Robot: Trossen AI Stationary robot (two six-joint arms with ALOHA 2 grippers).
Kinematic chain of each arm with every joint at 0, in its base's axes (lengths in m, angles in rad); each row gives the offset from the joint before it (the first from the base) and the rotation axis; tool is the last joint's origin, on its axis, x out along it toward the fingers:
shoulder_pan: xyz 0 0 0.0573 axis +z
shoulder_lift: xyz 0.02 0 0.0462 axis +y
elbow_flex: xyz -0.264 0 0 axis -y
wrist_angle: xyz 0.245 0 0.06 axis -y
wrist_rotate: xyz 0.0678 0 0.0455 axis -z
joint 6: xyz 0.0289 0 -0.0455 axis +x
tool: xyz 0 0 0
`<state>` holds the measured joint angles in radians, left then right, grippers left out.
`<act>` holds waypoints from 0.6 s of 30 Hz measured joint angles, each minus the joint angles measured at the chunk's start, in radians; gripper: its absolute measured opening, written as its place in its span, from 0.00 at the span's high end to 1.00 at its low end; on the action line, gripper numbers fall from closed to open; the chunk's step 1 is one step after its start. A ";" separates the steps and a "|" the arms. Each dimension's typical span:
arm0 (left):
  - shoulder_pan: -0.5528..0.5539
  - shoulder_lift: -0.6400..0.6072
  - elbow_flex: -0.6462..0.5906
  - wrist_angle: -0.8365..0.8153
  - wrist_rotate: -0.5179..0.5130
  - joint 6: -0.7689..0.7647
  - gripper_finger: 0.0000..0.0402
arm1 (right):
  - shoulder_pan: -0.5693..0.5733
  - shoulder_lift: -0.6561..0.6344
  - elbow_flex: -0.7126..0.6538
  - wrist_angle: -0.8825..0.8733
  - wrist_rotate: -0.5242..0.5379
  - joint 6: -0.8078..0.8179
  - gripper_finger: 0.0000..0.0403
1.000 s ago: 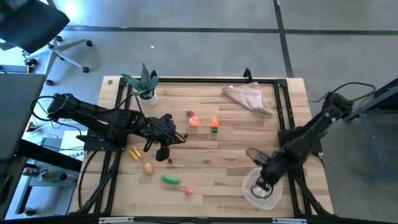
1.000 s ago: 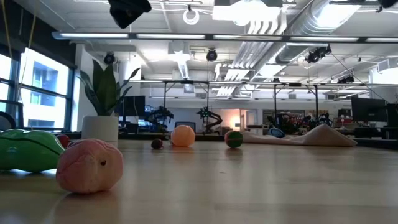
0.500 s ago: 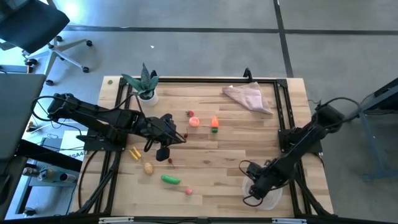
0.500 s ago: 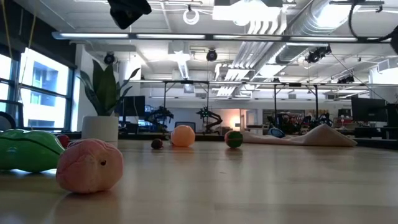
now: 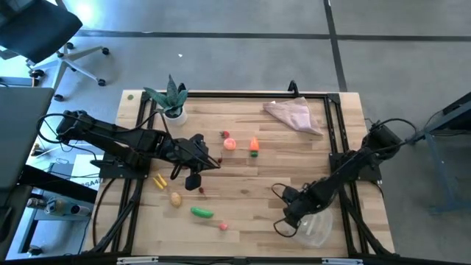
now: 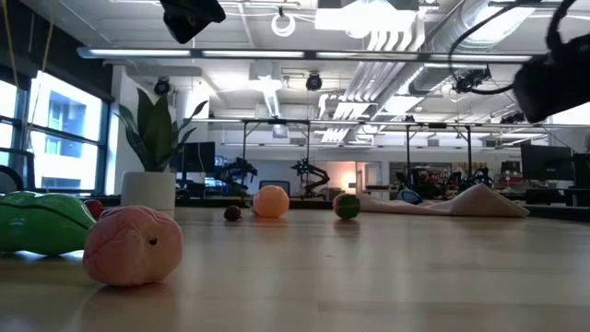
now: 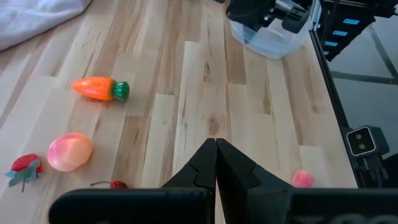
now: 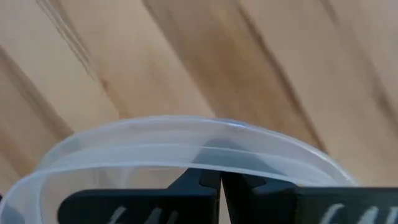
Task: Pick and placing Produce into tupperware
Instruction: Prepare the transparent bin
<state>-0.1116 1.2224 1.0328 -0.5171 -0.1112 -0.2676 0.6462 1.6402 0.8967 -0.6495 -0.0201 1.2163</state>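
Fingers of the right end effector (image 5: 293, 218) are shut, empty, inside the round clear tupperware (image 5: 313, 229).

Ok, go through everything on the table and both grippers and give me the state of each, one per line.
left gripper: shut, empty, above the table's middle
right gripper: shut, empty, inside the tub
tupperware: upright, empty, at the table's near right corner
carrot: lying on the wood
pink round piece: loose on the table
green pod: lying flat near the front edge
potato: loose on the table
cloth: crumpled, far right
potted plant: upright
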 joint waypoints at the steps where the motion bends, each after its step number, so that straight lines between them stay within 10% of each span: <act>1: 0.000 0.000 0.000 0.000 -0.003 0.000 1.00 | -0.018 0.000 0.000 0.003 0.000 -0.025 1.00; 18: 0.000 0.000 0.000 0.000 -0.013 0.000 1.00 | -0.320 0.000 0.001 0.128 -0.045 -0.440 1.00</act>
<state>-0.1116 1.2221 1.0328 -0.5171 -0.1246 -0.2672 0.3260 1.6402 0.8974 -0.5212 -0.0646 0.7759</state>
